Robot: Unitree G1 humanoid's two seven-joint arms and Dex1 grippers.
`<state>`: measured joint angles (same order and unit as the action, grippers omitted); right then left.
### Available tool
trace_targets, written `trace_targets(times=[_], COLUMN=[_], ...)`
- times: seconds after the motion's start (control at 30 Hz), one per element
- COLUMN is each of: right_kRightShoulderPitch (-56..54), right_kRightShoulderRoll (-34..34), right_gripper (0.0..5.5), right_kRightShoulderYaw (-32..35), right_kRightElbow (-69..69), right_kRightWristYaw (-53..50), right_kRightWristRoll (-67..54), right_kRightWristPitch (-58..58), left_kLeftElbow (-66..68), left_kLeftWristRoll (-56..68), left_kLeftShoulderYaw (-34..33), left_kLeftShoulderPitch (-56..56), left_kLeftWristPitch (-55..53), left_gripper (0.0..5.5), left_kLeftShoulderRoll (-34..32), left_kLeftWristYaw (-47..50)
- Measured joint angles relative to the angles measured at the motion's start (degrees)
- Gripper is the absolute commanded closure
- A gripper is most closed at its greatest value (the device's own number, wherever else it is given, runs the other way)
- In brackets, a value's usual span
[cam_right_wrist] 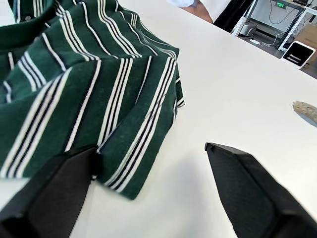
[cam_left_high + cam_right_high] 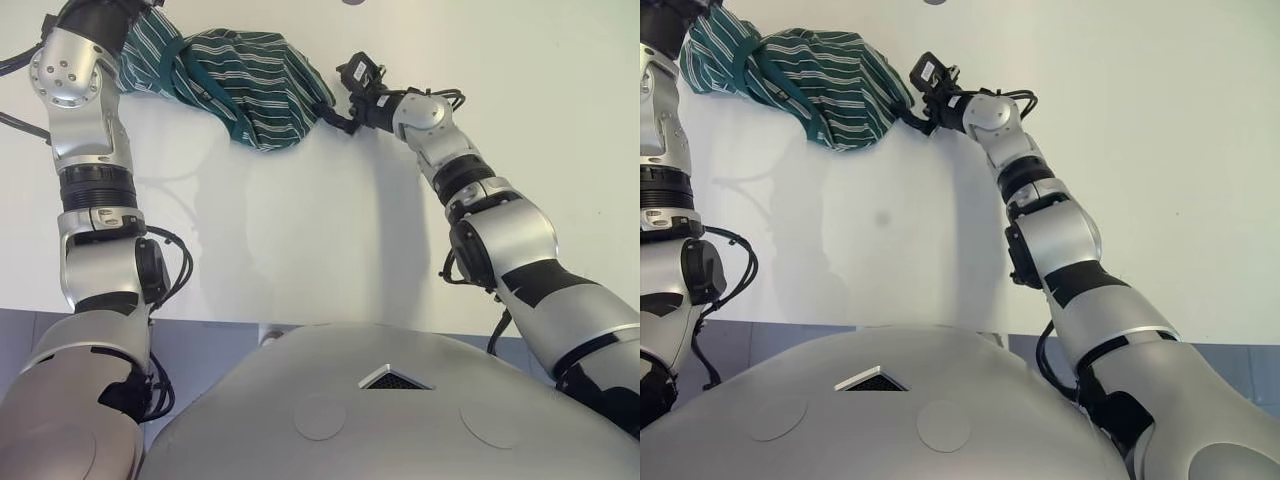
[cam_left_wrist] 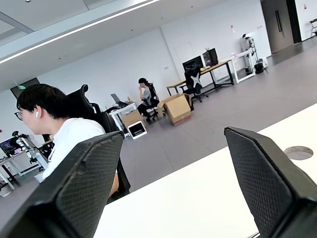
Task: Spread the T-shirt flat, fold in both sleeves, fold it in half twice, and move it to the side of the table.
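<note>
- At the far left of the plain white tabletop (image 2: 300,220), your dark green T-shirt with thin white stripes (image 2: 250,85) lay bunched in a rumpled heap. It was not spread flat, and no sleeve or half was folded.
- The heap's left end ran in behind your raised left arm at the far left corner. I could not tell whether cloth and arm touched there. The right end narrowed to a point just beside your right arm's wrist.
- Your right black two-finger claw (image 1: 148,148) sat low over the table at the right end of the heap, its fingers spread wide apart. A striped hem corner of the T-shirt lay in the gap and reached one finger (image 1: 54,193). The other finger stood over bare table, apart from the cloth, so nothing was pinched.
- Your left black two-finger claw (image 3: 173,136) was held up above the table, pointing out across the tabletop toward the room beyond. Its textured fingers (image 3: 84,188) were spread wide with nothing between them.
- A small round hole (image 3: 299,152) sat in the white tabletop beyond your left claw, well apart from the T-shirt.
- The near and right parts of the tabletop showed as bare white surface under your right arm.
</note>
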<state>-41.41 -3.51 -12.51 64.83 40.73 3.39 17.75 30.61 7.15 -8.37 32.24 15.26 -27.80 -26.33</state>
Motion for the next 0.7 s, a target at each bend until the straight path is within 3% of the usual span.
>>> trace_targets(times=[0.13,0.27,0.33,0.43,0.57,0.7], right_kRightShoulderPitch=[17.0,26.5,25.7,15.6,5.6,-0.3], right_kRightShoulderRoll=[-4.1,-7.3,-7.4,-4.0,0.5,3.0], right_gripper=[1.48,1.48,1.48,1.48,1.48,1.48], right_kRightShoulderYaw=[-2.4,-3.6,-1.2,0.9,-1.9,-1.3], right_kRightElbow=[-26.6,-50.2,-60.7,-51.9,-26.7,-10.5], right_kRightWristYaw=[13.6,16.5,13.4,2.7,-7.7,-10.1], right_kRightWristRoll=[-8.4,-17.6,-21.7,-15.9,-5.2,-2.9], right_kRightWristPitch=[-5.4,-16.8,-23.8,-20.8,-13.0,-7.9], left_kLeftElbow=[0.0,1.9,7.7,16.3,29.6,33.3], left_kLeftWristRoll=[-0.8,-1.2,-7.8,-20.6,-41.2,-45.0], left_kLeftShoulderYaw=[0.1,0.0,2.7,10.7,26.7,32.0], left_kLeftShoulderPitch=[-0.4,-0.4,0.3,2.1,8.2,9.0], left_kLeftWristPitch=[0.3,0.6,3.9,7.9,10.6,16.3], left_gripper=[1.77,1.77,1.77,1.77,1.77,1.77], left_kLeftShoulderRoll=[-0.1,-2.0,-8.0,-15.5,-17.0,-18.7], left_kLeftWristYaw=[0.3,0.2,-0.3,1.6,9.5,6.4])
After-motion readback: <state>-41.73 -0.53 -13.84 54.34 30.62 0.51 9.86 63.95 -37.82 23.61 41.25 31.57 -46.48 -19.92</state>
